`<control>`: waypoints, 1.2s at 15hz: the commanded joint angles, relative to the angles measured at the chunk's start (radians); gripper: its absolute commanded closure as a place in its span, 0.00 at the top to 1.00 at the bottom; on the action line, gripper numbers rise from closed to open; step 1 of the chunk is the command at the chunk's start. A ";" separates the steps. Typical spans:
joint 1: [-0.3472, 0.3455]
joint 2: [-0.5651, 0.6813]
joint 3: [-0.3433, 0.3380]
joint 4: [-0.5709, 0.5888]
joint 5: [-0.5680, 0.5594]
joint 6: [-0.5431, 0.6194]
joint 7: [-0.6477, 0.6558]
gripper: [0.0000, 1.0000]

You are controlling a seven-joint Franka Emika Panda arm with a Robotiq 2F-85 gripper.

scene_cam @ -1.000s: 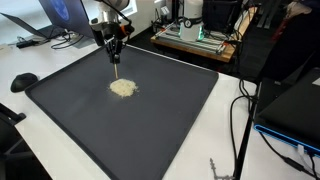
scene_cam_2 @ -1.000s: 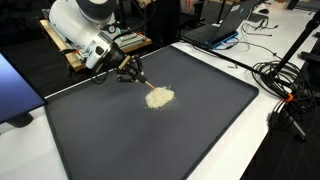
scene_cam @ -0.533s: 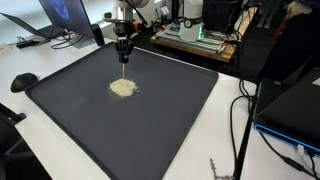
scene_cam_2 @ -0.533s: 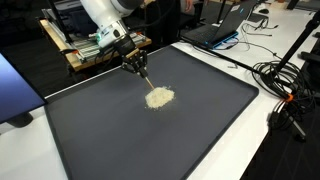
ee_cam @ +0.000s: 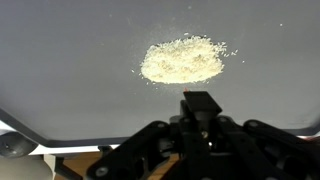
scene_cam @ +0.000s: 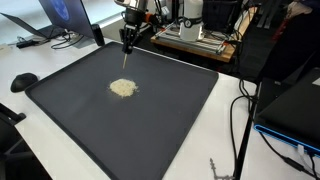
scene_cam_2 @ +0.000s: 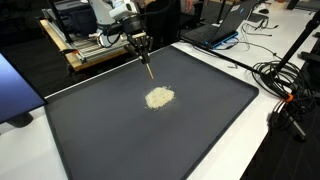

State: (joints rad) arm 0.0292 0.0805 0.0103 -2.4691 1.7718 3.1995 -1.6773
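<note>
A small pile of pale grains [scene_cam: 122, 88] lies on a large dark mat [scene_cam: 180, 115]; both also show in the second exterior view, pile [scene_cam_2: 159, 97] on mat [scene_cam_2: 120, 140]. My gripper [scene_cam: 128, 40] is shut on a thin stick-like tool [scene_cam: 124, 60] that points down. It hangs above the mat's far edge, raised and clear of the pile, also in an exterior view [scene_cam_2: 140, 44]. In the wrist view the pile [ee_cam: 182, 60] lies ahead of the gripper [ee_cam: 200, 135], with its dark fingertips [ee_cam: 200, 104] between them.
The mat lies on a white table. A laptop [scene_cam: 60, 15] and a black computer mouse [scene_cam: 23, 81] sit to one side. A wooden rack with equipment [scene_cam_2: 95, 50] stands behind the mat. Cables [scene_cam_2: 285, 85] trail along the table edge.
The gripper, still holding the tool, has risen and moved away from the pile toward the mat's far edge. The pile looks unchanged.
</note>
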 commanded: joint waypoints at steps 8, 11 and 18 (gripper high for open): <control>0.132 0.063 0.118 0.047 -0.080 0.279 0.057 0.03; 0.147 0.105 0.141 0.065 -0.058 0.315 0.031 0.03; 0.104 0.183 0.218 0.163 0.204 0.473 -0.270 0.03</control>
State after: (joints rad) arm 0.1711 0.2433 0.1911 -2.3779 1.8264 3.6004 -1.7614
